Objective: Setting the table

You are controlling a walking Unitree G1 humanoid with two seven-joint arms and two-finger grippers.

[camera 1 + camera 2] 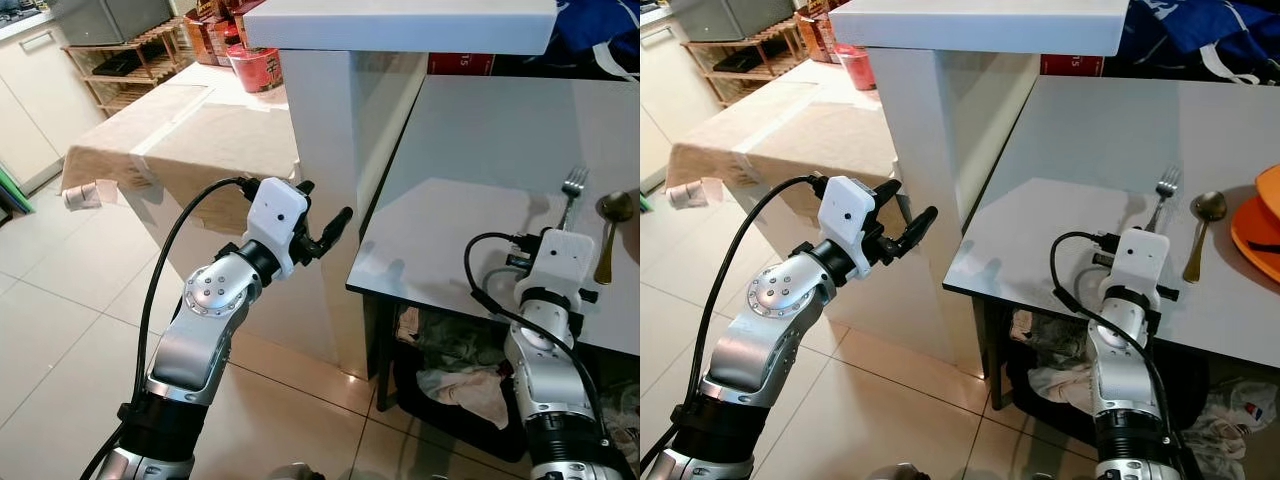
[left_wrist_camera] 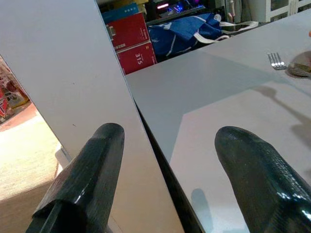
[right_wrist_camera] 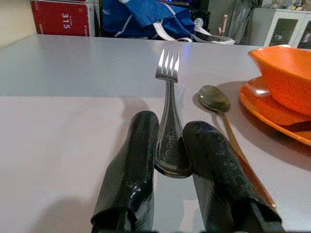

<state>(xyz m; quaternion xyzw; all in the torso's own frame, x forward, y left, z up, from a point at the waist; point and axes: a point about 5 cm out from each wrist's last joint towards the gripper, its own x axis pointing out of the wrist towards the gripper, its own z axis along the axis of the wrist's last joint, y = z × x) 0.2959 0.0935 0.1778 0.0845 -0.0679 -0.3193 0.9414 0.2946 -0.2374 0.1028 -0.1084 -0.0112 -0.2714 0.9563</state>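
A silver fork (image 3: pixel 167 73) lies on the grey table (image 1: pixel 470 150) with its tines pointing away from me. My right gripper (image 3: pixel 170 127) is shut on the end of the fork's handle, low at the table's near edge. Just to the right of the fork lies a brass-coloured spoon (image 3: pixel 214 99). Further right an orange bowl (image 3: pixel 286 73) sits on an orange plate (image 1: pixel 1255 235). My left gripper (image 1: pixel 908 210) is held up in the air, off the table's left corner and beside a white cabinet (image 1: pixel 320 120). Its fingers are open with nothing between them.
The white cabinet stands against the table's left side. Beyond it a cloth-covered table (image 1: pixel 200 130) carries red tubs (image 1: pixel 255 65). A blue bag (image 3: pixel 146 19) and a red box (image 3: pixel 63 17) sit past the table's far edge. Rags and clutter (image 1: pixel 450 380) lie under the table.
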